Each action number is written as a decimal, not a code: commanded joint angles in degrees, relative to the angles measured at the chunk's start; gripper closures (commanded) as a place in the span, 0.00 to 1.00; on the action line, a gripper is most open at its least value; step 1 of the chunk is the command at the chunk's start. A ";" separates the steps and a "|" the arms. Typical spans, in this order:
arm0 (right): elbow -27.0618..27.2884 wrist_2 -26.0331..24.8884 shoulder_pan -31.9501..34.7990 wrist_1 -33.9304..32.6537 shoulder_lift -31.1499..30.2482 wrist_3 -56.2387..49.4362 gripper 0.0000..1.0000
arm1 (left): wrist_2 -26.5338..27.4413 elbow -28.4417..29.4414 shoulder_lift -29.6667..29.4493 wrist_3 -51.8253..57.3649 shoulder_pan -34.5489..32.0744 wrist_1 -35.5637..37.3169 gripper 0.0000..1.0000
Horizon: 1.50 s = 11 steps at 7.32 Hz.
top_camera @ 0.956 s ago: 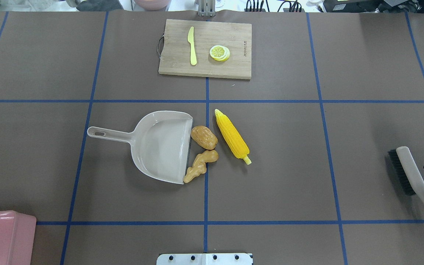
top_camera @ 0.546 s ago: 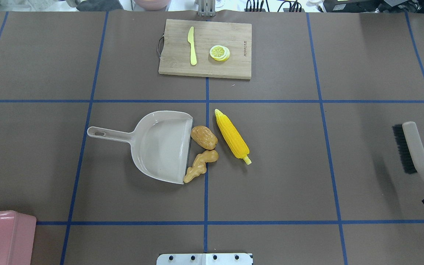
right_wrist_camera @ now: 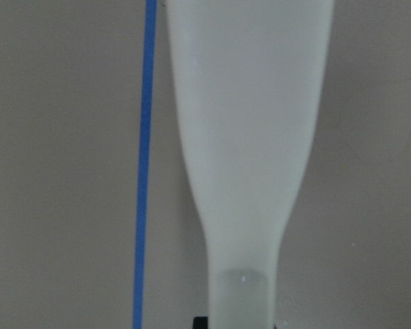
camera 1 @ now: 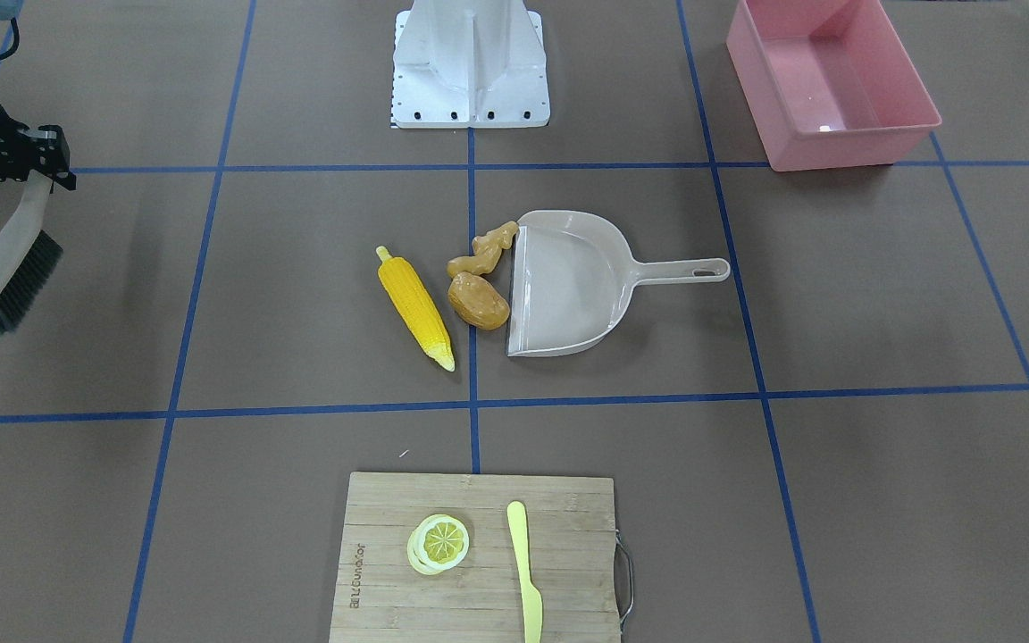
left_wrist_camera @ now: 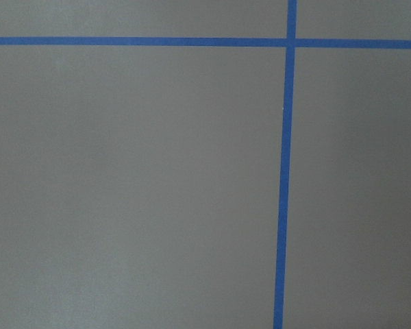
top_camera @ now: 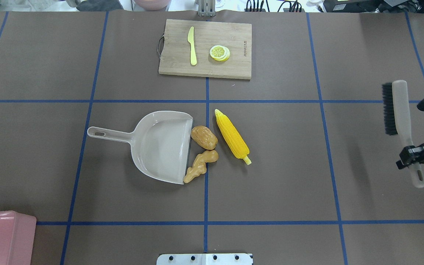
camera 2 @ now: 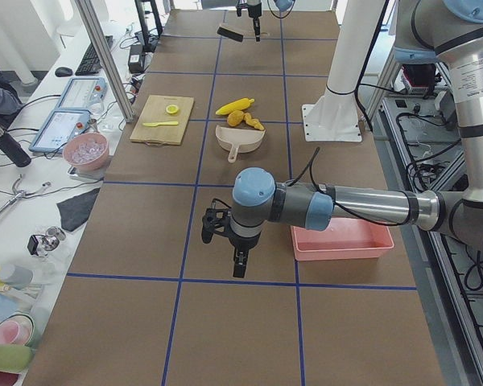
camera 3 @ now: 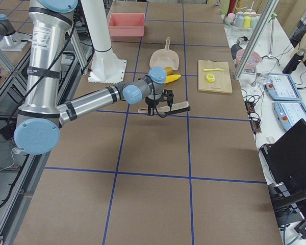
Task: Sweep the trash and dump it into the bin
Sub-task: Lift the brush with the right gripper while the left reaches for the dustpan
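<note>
The right claw [top_camera: 412,154], clamped on the handle of the beige plastic brush [top_camera: 399,106], hangs well right of the ribbed corn cob [top_camera: 232,134], oval potato [top_camera: 204,137] and knobby ginger root [top_camera: 200,166] by the smooth dustpan [top_camera: 160,145] lip. Best to land the bristles [top_camera: 388,108] on the desk [top_camera: 289,176] beyond the corn and drag panward. The left claw [camera 2: 235,249] hangs near the pink bin [camera 2: 342,241] — I cannot tell how far open it is.
</note>
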 commanded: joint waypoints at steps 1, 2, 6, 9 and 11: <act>-6.14 -0.33 -1.20 -2.25 10.84 0.58 1.00 | 0.91 2.49 -3.80 -0.08 13.39 -16.35 0.02; -8.17 1.16 -3.21 -2.44 13.06 0.66 1.00 | 1.01 3.74 -8.96 -0.34 17.64 -16.26 0.02; -20.03 17.64 -3.41 -9.79 24.75 1.98 1.00 | 2.23 1.05 -19.20 -0.08 26.96 -15.65 0.02; -21.11 22.35 -6.20 -9.21 27.40 8.87 1.00 | 4.88 -2.22 -21.56 0.10 36.39 -18.01 0.02; -21.11 21.04 -6.13 -9.47 29.33 9.98 1.00 | 4.70 -3.01 -25.27 0.18 40.09 -17.85 0.02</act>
